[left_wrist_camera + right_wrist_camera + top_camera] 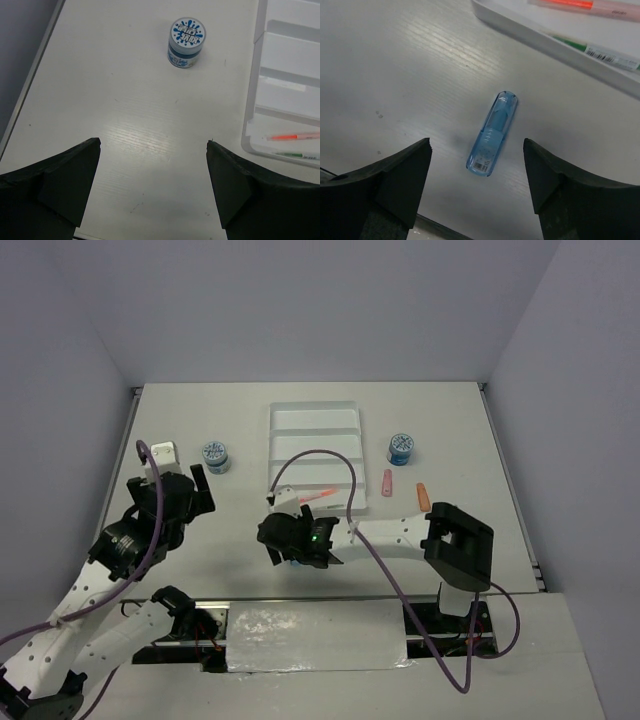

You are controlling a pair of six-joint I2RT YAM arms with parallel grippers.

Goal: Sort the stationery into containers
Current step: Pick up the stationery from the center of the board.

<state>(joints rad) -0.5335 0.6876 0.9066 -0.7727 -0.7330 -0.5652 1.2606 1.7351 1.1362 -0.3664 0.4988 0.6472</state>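
Hovering over a short blue stick (492,132) that lies flat on the table (395,60) just outside the near wall of the white tray (560,47), the right gripper (476,150) has its jaws spread wide, one on either side of the stick and touching nothing. The stick looks like clear hard plastic: light, stiff and probably slick, so it is likely to skid or swivel if pinched near an end. A hold across its middle, on the two long sides, seems the safest. It lies only slightly aslant between the jaws, so they would meet those long sides almost squarely.

In what seems the tray's nearest compartment lie an orange pen (570,4) and a grey-green pen (600,50).

The left gripper (153,150) is likewise wide open and empty above bare table, with a round blue-white tub (186,42) standing upright well ahead of it, near the tray's left wall. A second tub (402,448), a pink stick (387,483) and an orange stick (423,495) wait on the table to the right of the tray
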